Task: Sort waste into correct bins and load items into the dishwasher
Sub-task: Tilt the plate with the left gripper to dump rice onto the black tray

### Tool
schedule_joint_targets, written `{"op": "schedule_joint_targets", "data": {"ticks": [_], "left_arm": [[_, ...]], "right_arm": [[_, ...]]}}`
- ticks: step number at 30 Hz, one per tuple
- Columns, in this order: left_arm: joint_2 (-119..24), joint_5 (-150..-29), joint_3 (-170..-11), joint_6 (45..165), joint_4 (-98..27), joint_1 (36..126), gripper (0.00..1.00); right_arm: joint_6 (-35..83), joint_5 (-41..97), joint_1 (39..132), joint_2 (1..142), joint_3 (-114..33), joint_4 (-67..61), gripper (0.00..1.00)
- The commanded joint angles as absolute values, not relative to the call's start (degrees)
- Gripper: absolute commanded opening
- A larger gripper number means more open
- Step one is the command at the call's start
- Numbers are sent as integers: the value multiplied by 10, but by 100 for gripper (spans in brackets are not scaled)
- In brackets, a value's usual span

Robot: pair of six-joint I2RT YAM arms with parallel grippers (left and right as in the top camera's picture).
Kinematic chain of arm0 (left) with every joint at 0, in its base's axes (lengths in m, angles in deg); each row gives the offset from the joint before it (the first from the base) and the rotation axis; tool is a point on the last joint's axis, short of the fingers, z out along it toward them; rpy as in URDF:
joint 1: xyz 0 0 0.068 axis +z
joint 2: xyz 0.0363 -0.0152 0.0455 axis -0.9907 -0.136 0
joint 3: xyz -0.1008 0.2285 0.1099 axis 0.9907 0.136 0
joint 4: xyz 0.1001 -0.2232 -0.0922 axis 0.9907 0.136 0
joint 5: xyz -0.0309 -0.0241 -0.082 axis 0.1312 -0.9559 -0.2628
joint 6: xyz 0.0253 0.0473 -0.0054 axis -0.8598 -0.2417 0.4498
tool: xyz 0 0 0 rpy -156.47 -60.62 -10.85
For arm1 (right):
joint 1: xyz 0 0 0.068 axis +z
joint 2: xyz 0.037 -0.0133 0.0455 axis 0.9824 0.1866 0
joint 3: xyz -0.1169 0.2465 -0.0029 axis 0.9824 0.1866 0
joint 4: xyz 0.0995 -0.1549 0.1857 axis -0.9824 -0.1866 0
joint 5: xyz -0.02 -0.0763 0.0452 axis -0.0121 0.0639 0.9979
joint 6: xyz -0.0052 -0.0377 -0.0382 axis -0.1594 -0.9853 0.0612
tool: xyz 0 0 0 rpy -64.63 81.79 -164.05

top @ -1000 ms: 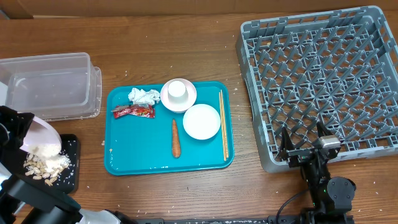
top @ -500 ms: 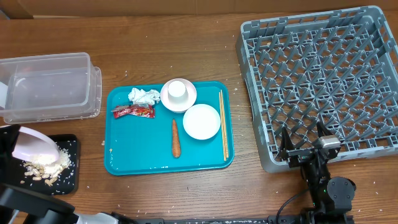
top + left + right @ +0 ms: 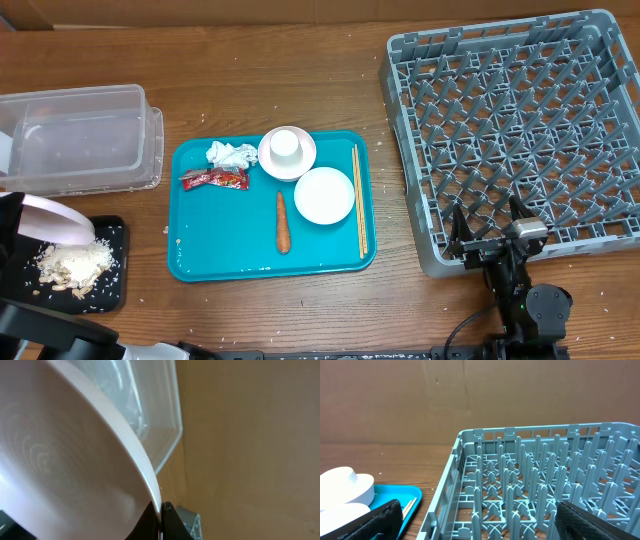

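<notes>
My left gripper (image 3: 161, 519) is shut on the rim of the large white plate (image 3: 55, 221), held tilted over the black tray (image 3: 112, 288). A pile of rice scraps (image 3: 75, 263) lies on that tray. The teal tray (image 3: 205, 255) holds the crumpled napkin (image 3: 231, 154), red wrapper (image 3: 214, 179), carrot (image 3: 282, 222), a small cup (image 3: 287, 144) on the smaller plate (image 3: 272, 160), the bowl (image 3: 324, 195) and chopsticks (image 3: 359, 200). My right gripper (image 3: 487, 226) is open and empty at the near edge of the grey dish rack (image 3: 520, 120).
The clear plastic tub (image 3: 80, 140) stands behind the black tray, and it also shows in the left wrist view (image 3: 150, 415). The right wrist view shows the rack (image 3: 545, 485), the teal tray's corner (image 3: 395, 495) and the cup (image 3: 350, 485). Rice grains are scattered on the wood.
The plate has tipped and lifted back from the black tray. The rice that was on its edge now lies as a pile on the tray. The right arm has not moved.
</notes>
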State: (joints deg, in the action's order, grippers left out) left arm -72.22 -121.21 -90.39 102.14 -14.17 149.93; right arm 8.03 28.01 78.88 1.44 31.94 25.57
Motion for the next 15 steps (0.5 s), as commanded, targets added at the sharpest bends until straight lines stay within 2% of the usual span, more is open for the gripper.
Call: {"op": "schedule_joint_targets", "data": {"ticks": [1, 15], "left_arm": [[-725, -1260, -901, 1025, -153, 1501, 4], [-724, -1262, -901, 1027, -90, 1524, 4]], "right_arm": [[78, 275, 788, 8, 325, 257, 100], [78, 275, 788, 8, 325, 257, 100]]}}
